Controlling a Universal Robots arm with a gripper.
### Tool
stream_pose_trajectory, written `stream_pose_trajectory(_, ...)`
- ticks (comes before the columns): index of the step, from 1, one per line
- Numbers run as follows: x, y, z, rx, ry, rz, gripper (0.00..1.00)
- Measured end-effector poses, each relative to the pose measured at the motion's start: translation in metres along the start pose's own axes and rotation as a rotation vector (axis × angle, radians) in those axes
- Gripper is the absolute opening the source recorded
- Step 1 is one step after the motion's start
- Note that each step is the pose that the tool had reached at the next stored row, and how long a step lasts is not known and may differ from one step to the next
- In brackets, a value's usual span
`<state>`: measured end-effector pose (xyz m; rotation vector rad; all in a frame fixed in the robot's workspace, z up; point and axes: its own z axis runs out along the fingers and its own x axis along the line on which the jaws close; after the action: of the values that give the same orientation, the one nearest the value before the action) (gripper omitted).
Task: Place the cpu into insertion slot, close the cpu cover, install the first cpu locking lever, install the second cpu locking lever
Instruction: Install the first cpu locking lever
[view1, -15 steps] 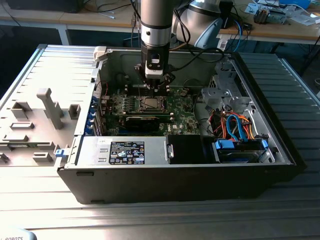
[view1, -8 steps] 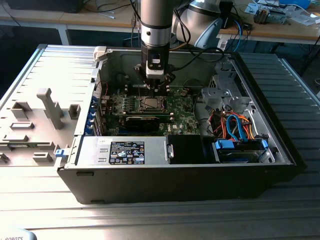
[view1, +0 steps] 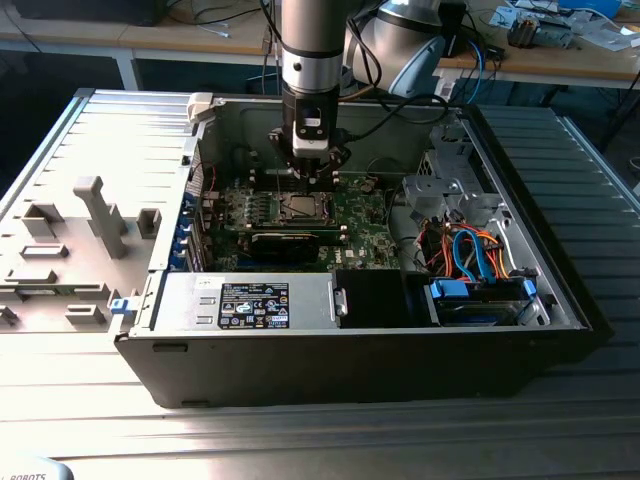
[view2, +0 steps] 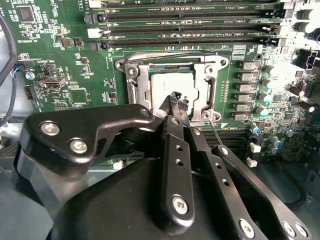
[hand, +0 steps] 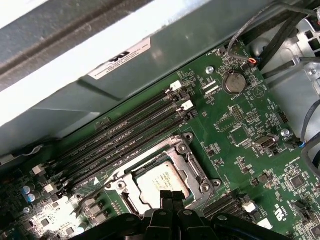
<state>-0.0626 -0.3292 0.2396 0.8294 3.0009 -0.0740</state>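
In both wrist views the cpu (view2: 167, 82) (hand: 159, 181) lies flat in the insertion slot (view1: 300, 208) on the green board, its silver-grey top facing up. The cpu cover (view2: 140, 85) (hand: 189, 165) lies down around it as a silver frame. My gripper (view1: 310, 178) (view2: 175, 100) (hand: 170, 196) hangs just above the socket's edge, its black fingertips pressed together and shut on nothing that I can see. A thin wire lever (view2: 215, 132) sticks out beside the fingertips. Another wire lever (hand: 92, 192) lies along the frame's opposite side.
The board sits deep inside an open computer case (view1: 350, 370). Long black memory slots (view2: 190, 25) (hand: 125, 135) run beside the socket. A black card (view1: 285, 243) lies in front of it. A drive cage with orange and blue cables (view1: 470, 255) fills the exterior view's right.
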Motion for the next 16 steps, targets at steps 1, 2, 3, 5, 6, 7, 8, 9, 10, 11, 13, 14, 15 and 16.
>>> stream_pose_trajectory(1, 0.0000, 0.0000, 0.0000, -0.0001, -0.0001, -0.002, 0.11)
stream_pose_trajectory(2, 0.0000, 0.0000, 0.0000, -0.0001, -0.0001, -0.003, 0.11)
stream_pose_trajectory(3, 0.0000, 0.0000, 0.0000, -0.0002, -0.0002, -0.005, 0.11)
stream_pose_trajectory(5, 0.0000, 0.0000, 0.0000, -0.0003, -0.0003, -0.008, 0.11)
stream_pose_trajectory(6, 0.0000, 0.0000, 0.0000, -0.0004, -0.0004, -0.009, 0.11)
stream_pose_trajectory(7, 0.0000, 0.0000, 0.0000, -0.0004, -0.0004, -0.011, 0.11)
stream_pose_trajectory(8, 0.0000, 0.0000, 0.0000, -0.0005, -0.0004, -0.012, 0.11)
stream_pose_trajectory(9, 0.0000, 0.0000, 0.0000, -0.0005, -0.0005, -0.013, 0.11)
stream_pose_trajectory(10, 0.0000, 0.0000, 0.0000, -0.0005, -0.0005, -0.013, 0.11)
stream_pose_trajectory(11, 0.0000, 0.0000, 0.0000, -0.0005, -0.0005, -0.014, 0.11)
stream_pose_trajectory(13, 0.0000, 0.0000, 0.0000, -0.0006, -0.0006, -0.016, 0.11)
stream_pose_trajectory(14, 0.0000, 0.0000, 0.0000, -0.0006, -0.0007, -0.016, 0.11)
stream_pose_trajectory(15, 0.0000, 0.0000, 0.0000, -0.0007, -0.0007, -0.018, 0.11)
stream_pose_trajectory(16, 0.0000, 0.0000, 0.0000, -0.0007, -0.0007, -0.018, 0.11)
